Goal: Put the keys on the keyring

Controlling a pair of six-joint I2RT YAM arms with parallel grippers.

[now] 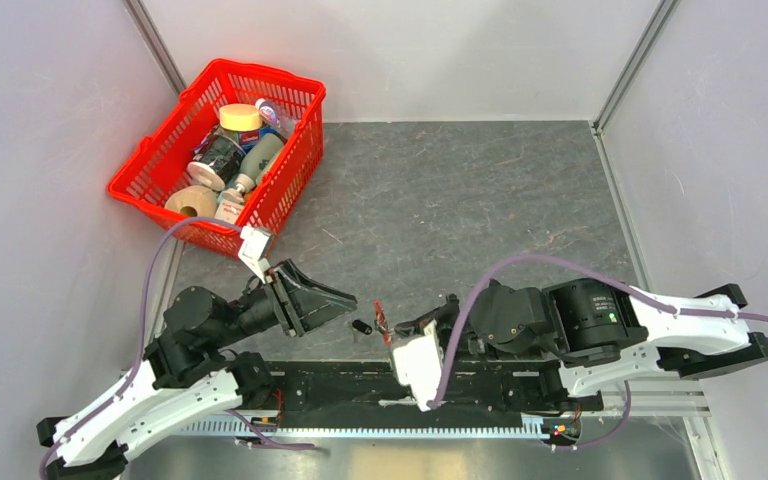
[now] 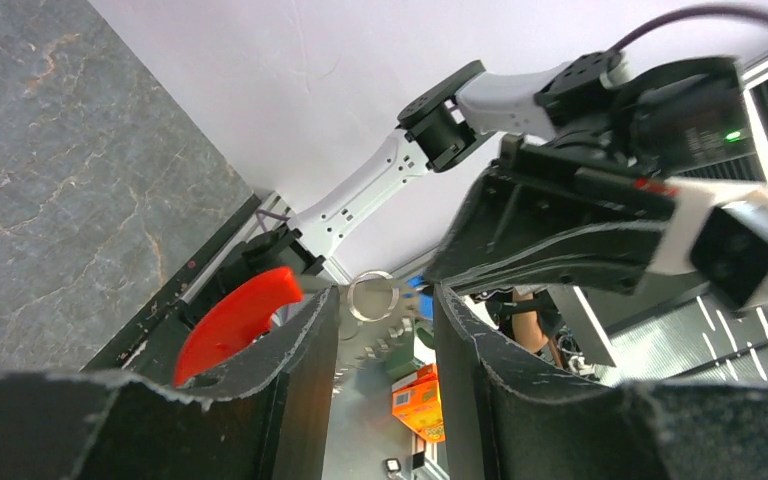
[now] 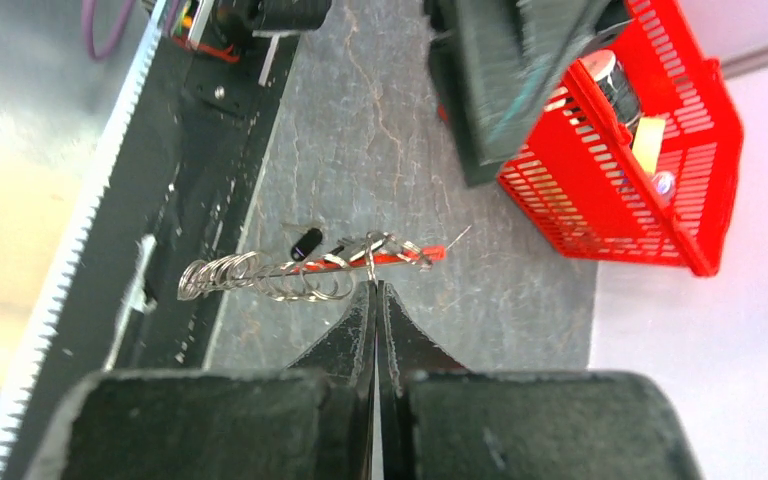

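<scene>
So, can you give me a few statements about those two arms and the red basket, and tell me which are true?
1. The right fingers are pinched shut on the keyring. True.
2. The left fingers are clamped on a key. False: they stand apart with nothing between them.
3. The red basket is empty. False: it holds a tape roll and other items.
4. A small dark-headed key shows between the tips of the two arms. True.
</scene>
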